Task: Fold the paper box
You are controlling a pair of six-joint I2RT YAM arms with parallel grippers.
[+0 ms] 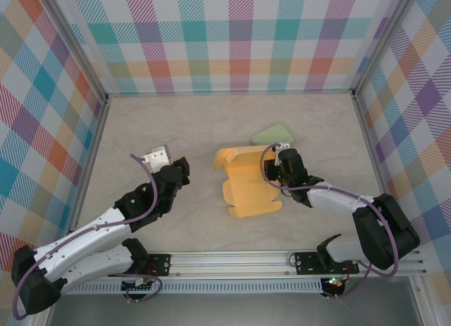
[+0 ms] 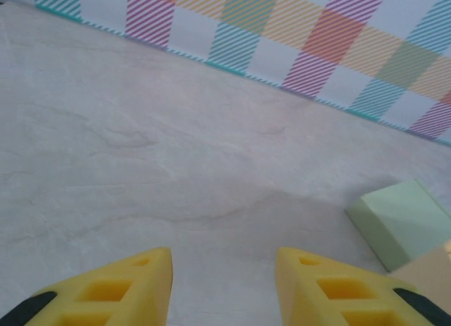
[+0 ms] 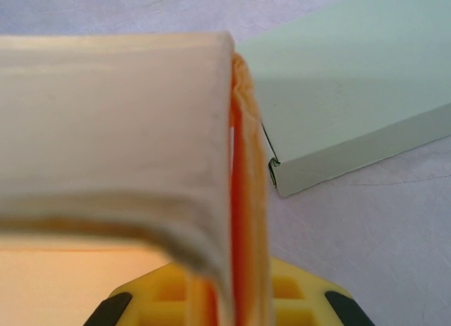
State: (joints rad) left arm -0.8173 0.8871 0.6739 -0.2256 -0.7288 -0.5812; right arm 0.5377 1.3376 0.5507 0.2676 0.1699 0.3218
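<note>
The right tool (image 1: pixel 280 170) is closed on the right edge of the paper box (image 1: pixel 246 186). In its wrist view the sheet is pinched between the yellow fingers (image 3: pixel 303 301), pale on the curled flap and orange along the edge. The left tool (image 2: pixel 224 284) stands partly open with nothing between its fingers, over bare tabletop (image 1: pixel 176 129), left of the box and apart from it.

The box is an orange cardboard blank lying mostly flat near the tabletop's middle, with flaps raised along its far side. A pale green box (image 1: pixel 275 134) lies just behind it. Many-coloured plaid walls (image 1: pixel 239 37) surround the mottled beige surface. The top view gives most of the blank's outline, and the right wrist view gives the grip close up.
</note>
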